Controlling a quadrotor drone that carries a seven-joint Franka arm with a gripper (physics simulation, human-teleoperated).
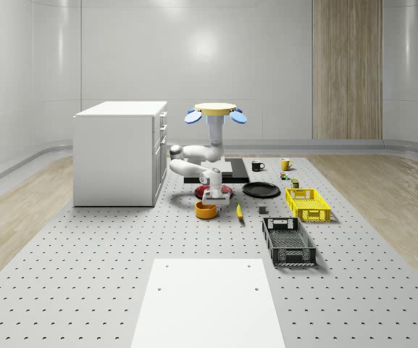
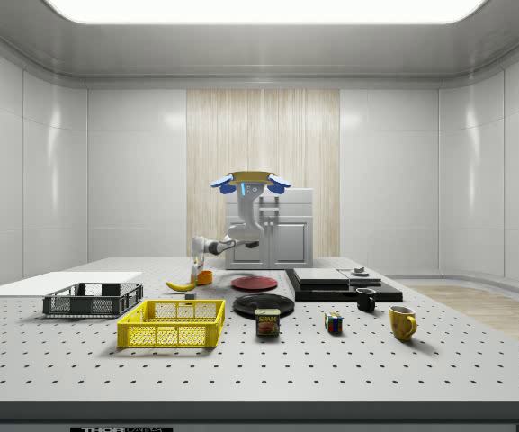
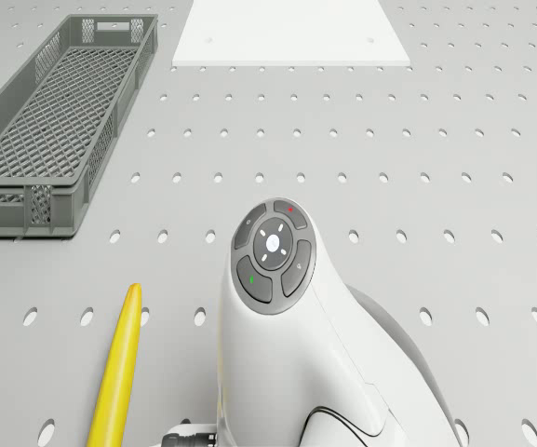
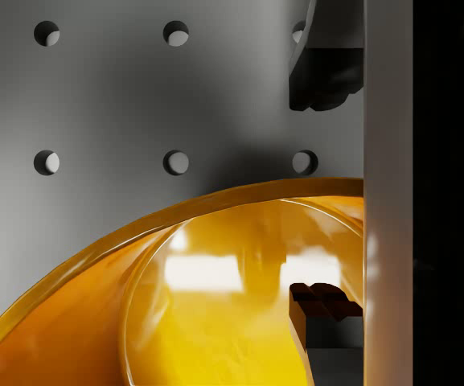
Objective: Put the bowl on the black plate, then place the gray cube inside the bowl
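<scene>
In the whole-scene view the drone [image 1: 216, 111] hovers above the table [image 1: 85, 283], over the red plate [image 1: 223, 191] and just beside the white cabinet [image 1: 118, 154]. Its arm bends down so that the gripper [image 1: 210, 197] hangs directly over the orange bowl [image 1: 206, 210]. The bowl sits on the table right under the jaws, with the black plate [image 1: 261, 190] a little off to the whole-scene view's right of them and the banana [image 1: 239, 212] just beside the bowl. A small gray block [image 1: 263, 211] lies beyond the banana; it may be the gray cube, but I cannot be sure.

In the side view the gripper [image 2: 198, 267] is low, at the bowl [image 2: 204, 277], and the black plate [image 2: 263, 304] lies nearer the camera, apart from the jaws.

In the drone view the arm's wrist [image 3: 273, 253] blocks the jaws, with the banana [image 3: 117, 368] alongside and the gray crate [image 3: 49, 121] further off.

In the wrist view one dark pad [image 4: 324, 310] sits inside the bowl [image 4: 215, 322] and the other fingertip [image 4: 324, 76] stands outside the rim: the jaws are parted, straddling the wall, not yet visibly clamped on it.

By my reading nothing is finished: the bowl is off the black plate and no cube is in it. The grasp is about to be made; lift, carry, set down, then the cube remain
</scene>
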